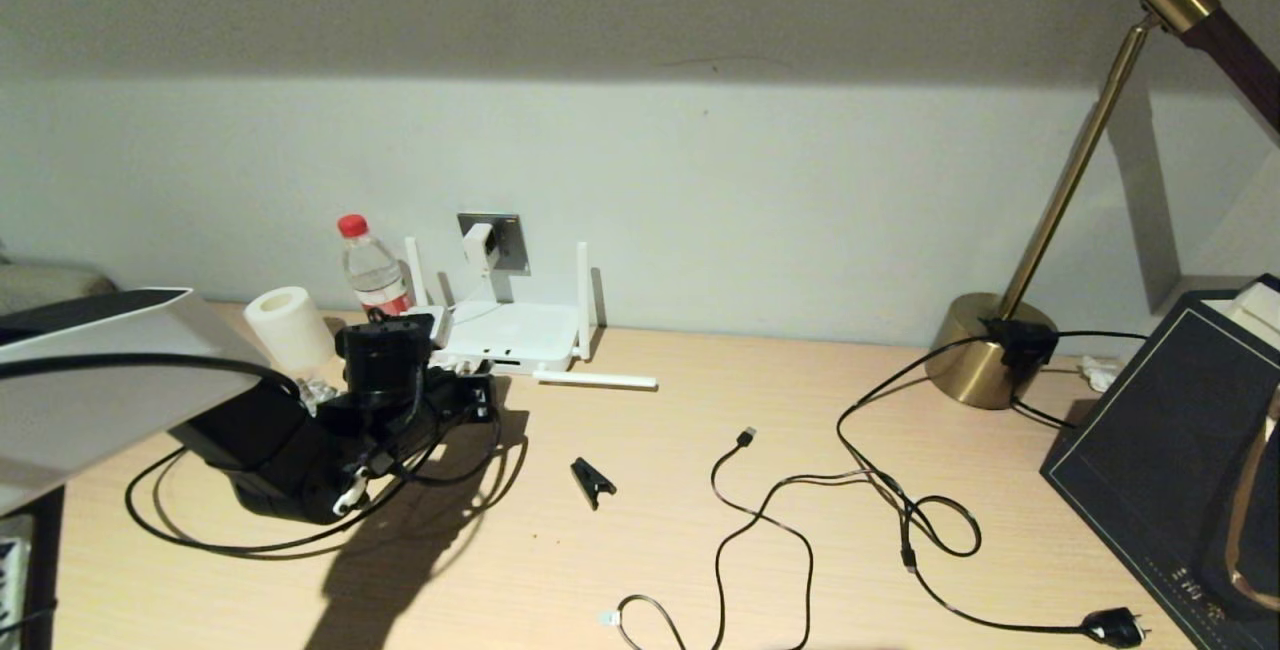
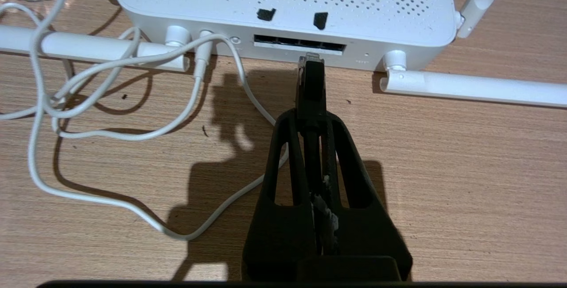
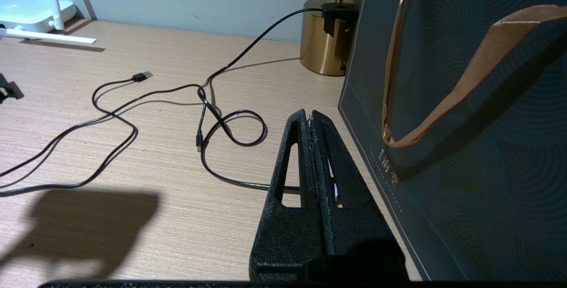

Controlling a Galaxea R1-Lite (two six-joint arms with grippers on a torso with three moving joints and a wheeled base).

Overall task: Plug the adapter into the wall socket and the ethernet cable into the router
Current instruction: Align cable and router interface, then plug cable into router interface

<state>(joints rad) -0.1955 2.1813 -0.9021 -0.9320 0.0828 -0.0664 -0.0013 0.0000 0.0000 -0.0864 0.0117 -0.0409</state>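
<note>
Left gripper (image 2: 311,115) pinches the ethernet cable (image 2: 310,79), plug long axis aimed straight at the router (image 2: 283,9). Clear tip sits just short of the port row (image 2: 299,45); you push straight on. Right gripper (image 3: 313,119) pressed together, well away from the router.

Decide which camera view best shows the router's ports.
The left wrist view: the router faces it, port row open, ethernet cable just short. The head view shows the ports only small, beside the left gripper; the right wrist shows only a corner.
</note>
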